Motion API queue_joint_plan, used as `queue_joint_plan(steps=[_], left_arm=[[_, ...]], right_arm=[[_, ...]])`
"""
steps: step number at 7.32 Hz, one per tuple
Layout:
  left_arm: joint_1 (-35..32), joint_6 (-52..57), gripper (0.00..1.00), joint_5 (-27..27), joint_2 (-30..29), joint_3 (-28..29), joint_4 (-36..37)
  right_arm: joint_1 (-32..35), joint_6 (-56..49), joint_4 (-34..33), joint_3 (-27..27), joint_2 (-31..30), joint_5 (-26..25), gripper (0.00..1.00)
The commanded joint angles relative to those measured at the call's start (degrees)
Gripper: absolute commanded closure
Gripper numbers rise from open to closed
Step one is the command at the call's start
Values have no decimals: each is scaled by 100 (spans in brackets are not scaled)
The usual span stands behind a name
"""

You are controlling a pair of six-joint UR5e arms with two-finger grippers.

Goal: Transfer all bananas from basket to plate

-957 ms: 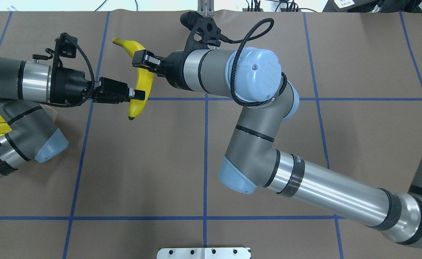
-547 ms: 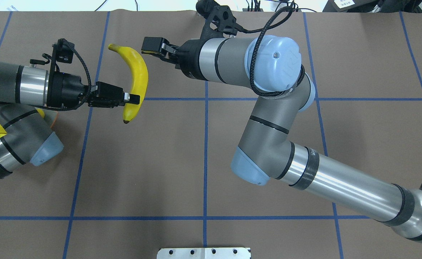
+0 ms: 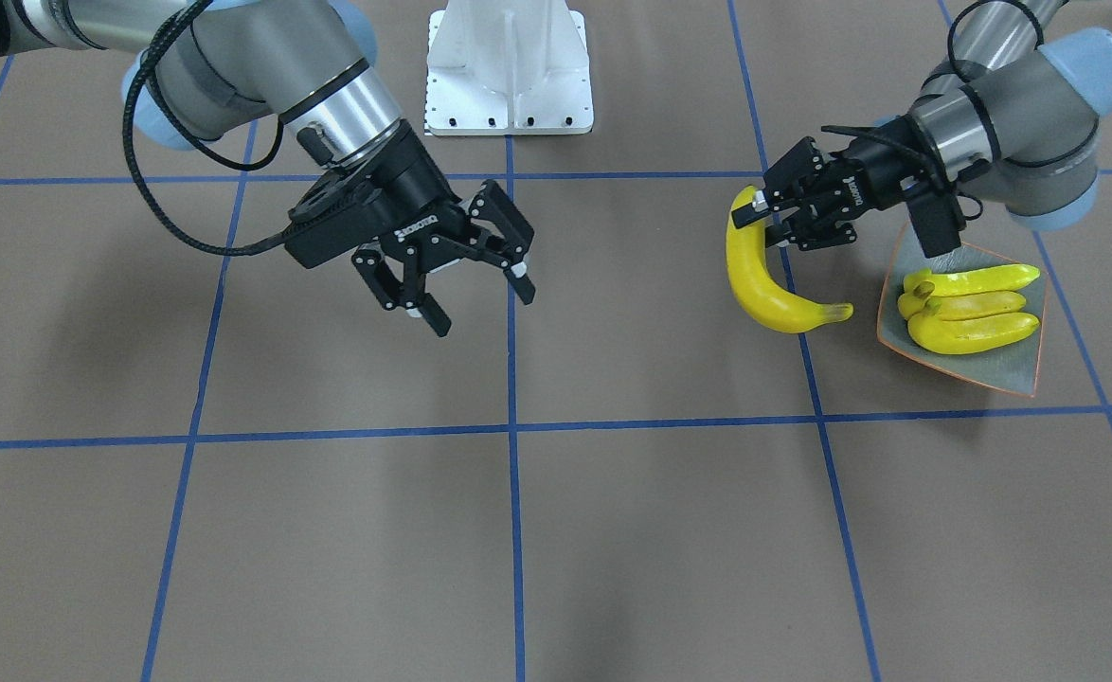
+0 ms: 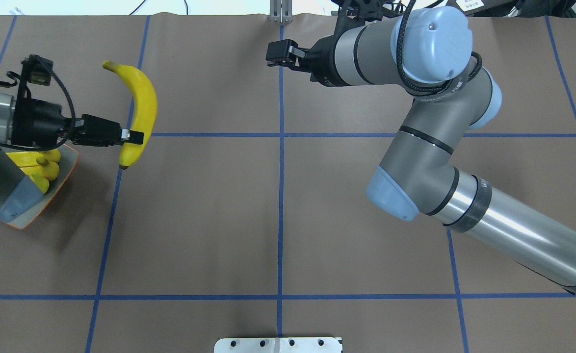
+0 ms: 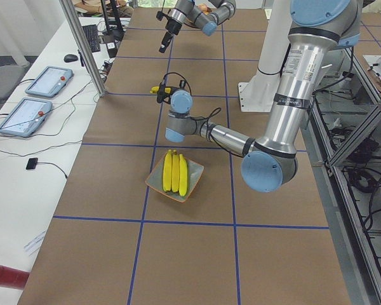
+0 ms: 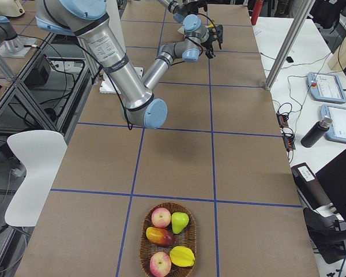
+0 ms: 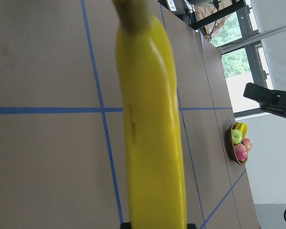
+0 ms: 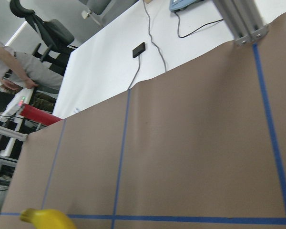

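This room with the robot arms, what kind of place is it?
Probably a robotics lab: two robot arms over a table with a blue tape grid, control tablets on a side bench.

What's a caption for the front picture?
Left gripper holds a banana beside the plate with three bananas; right gripper hangs open.

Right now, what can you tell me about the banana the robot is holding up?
The held banana is bright yellow, glossy and plastic-looking, gently curved, with dark tips. The left gripper is shut on it near one end, holding it above the table, apart from everything else. It hangs beside the plate, not on it.
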Motion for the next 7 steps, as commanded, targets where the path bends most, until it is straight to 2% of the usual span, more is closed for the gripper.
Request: queue_joint_plan(steps=[1, 3, 7], left_arm=[[-855, 1673, 100, -1125, 676, 78, 42], [-1393, 2782, 100, -1988, 923, 87, 16], [-1387, 5129, 100, -2106, 2100, 113, 24]], right_arm=[[556, -842, -388, 31, -415, 618, 0], [1259, -1744, -396, 40, -960, 1411, 0], [1868, -3303, -537, 49, -1822, 1695, 0]])
